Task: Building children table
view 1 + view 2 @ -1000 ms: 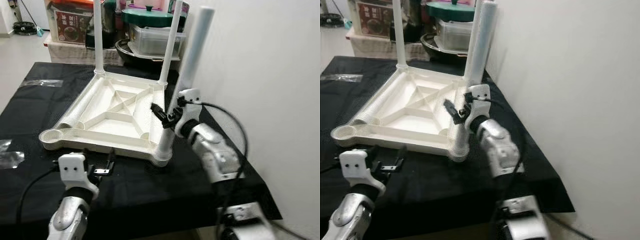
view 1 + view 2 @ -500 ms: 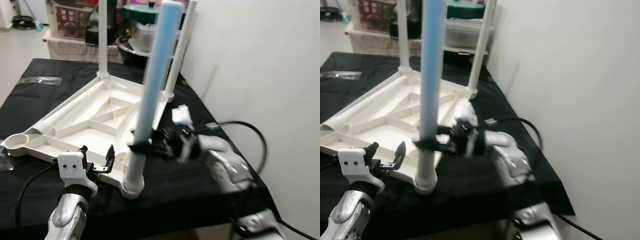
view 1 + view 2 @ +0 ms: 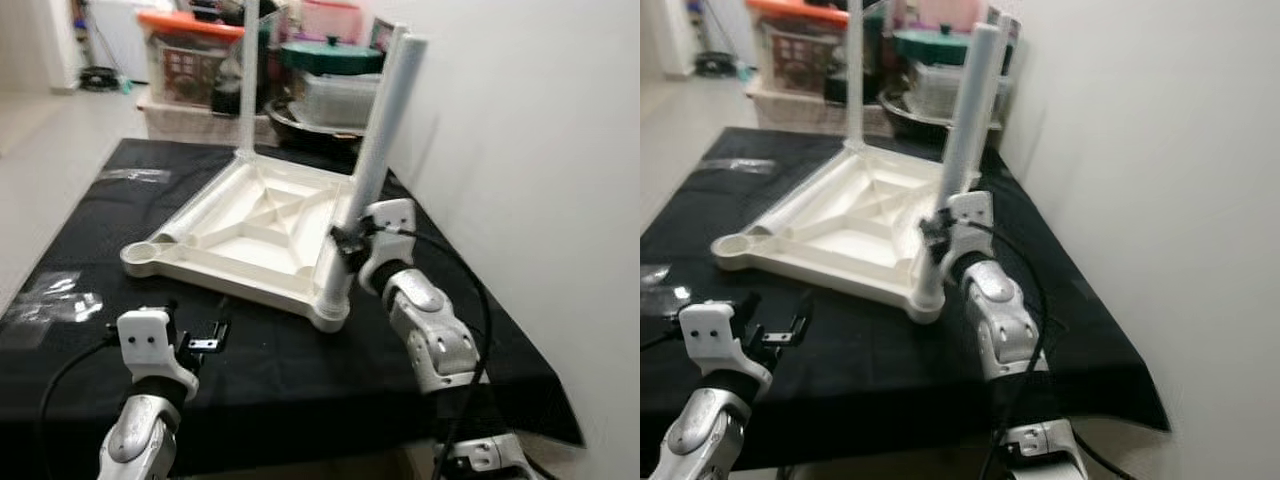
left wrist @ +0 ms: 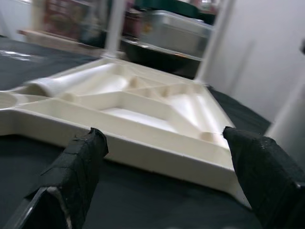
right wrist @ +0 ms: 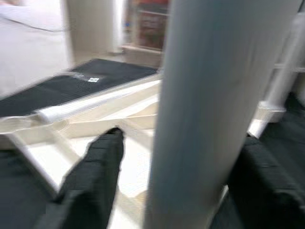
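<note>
The white children's table top lies upside down on the black-covered table. Three white legs stand upright in its corner sockets, among them the far left leg and the near right leg. My right gripper is open around the near right leg low down, with the leg between its fingers. A loose ribbed leg lies along the top's left side, beside the empty corner socket. My left gripper hovers open over the cloth, facing the top's front edge.
A white wall rises close on the right. Behind the table stand storage boxes, a green-lidded pot and a clear tub. Clear plastic bags lie on the cloth at the left. Open floor lies to the left.
The whole picture has swung, so the camera moved. My right gripper stays around the near right leg, and its forearm has come back from lying across to rising from below. The left gripper stays open.
</note>
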Motion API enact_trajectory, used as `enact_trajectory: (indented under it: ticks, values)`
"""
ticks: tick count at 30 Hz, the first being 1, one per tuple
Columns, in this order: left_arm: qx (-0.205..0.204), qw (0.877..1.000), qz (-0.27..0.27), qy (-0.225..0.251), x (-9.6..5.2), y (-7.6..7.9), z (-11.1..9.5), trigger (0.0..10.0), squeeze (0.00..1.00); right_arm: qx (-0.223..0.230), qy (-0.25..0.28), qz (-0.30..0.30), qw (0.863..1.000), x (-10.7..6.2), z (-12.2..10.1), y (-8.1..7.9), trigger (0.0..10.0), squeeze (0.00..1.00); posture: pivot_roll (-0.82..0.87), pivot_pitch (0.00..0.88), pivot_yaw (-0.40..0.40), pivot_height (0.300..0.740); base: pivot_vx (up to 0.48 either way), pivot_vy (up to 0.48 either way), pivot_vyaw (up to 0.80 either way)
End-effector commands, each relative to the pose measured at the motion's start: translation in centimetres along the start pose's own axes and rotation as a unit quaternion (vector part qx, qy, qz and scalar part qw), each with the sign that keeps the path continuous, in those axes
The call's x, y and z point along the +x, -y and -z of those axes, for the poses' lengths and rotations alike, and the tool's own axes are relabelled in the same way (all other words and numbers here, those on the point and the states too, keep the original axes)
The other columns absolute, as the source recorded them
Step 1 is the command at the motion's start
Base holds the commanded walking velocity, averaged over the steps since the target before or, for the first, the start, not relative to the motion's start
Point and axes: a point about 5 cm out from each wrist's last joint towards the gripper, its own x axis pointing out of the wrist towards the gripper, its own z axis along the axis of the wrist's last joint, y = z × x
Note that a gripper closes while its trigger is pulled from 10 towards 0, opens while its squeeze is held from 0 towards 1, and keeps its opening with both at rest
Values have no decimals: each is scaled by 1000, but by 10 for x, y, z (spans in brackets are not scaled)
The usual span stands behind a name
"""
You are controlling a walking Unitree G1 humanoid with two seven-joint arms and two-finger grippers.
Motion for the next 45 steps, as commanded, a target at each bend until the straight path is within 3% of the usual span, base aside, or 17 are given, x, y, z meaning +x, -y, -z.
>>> enact_trajectory:
  ticks: [1,2,4,8,11,12,16,19,21,23,26,30,35,36,40,41,45]
  values:
    - [-9,1000,5,-10,1,3,4,10000,0,0,14,-25,1000,3,-6,-4,10000,1000,66,0,-164,740,0,0,0]
    - [-9,1000,5,-9,1,3,4,10000,0,2,30,-103,994,7,-16,-10,10000,0,71,0,-168,740,0,0,0]
    - [-9,1000,4,-8,1,3,4,10000,0,1,42,-182,982,9,-24,-15,10000,0,71,0,-170,740,0,0,0]
    - [-9,1000,5,-7,1,2,5,10000,0,-10,58,-471,880,-18,-29,-38,10000,0,82,0,-177,740,0,0,0]
    - [-9,1000,5,-7,0,2,5,10000,0,3,58,-509,859,-23,-27,-44,10000,0,82,0,-177,740,0,0,0]
    - [-10,1000,4,-8,0,2,5,10000,0,20,48,-538,842,-28,-21,-50,0,0,88,0,-182,740,0,0,0]
    - [-9,1000,4,-9,-1,2,6,10000,0,36,34,-565,824,-33,-13,-57,0,0,91,0,-182,740,0,0,0]
    - [-9,1000,4,-10,-1,2,6,10000,0,42,27,-557,829,-33,-8,-59,0,0,90,0,-181,740,0,0,0]
    - [-10,1000,7,-12,-1,3,7,10000,0,38,16,-468,883,-19,3,-54,0,0,73,0,-168,740,0,0,0]
    - [-10,1000,7,-12,-1,3,7,10000,0,38,16,-468,883,-19,3,-54,0,0,73,0,-168,740,0,0,0]
    - [-12,1000,8,-14,-1,3,7,10000,0,45,-37,-115,992,14,21,-16,0,0,65,0,-165,740,0,0,0]
    - [-16,1000,10,-14,0,3,8,10000,0,60,-53,132,988,-1,35,17,0,0,38,0,-150,740,0,0,0]
    - [-15,1000,12,-16,0,4,9,10000,0,34,-26,131,991,-4,24,19,0,0,41,0,-149,740,0,0,0]
    - [-14,1000,12,-17,-1,3,9,10000,0,24,8,39,999,0,9,3,10000,0,48,0,-146,740,0,0,0]
    - [-11,1000,12,-17,-1,3,9,10000,0,45,33,-59,997,0,3,-13,10000,0,61,0,-157,740,0,0,0]
    - [-9,1000,11,-16,-1,3,8,10000,0,59,46,-108,991,2,-4,-19,10000,1000,71,0,-165,740,0,0,0]
    - [-9,1000,5,-13,-1,0,7,10000,0,50,61,-227,971,0,-23,-29,10000,1000,75,0,-170,740,0,0,0]
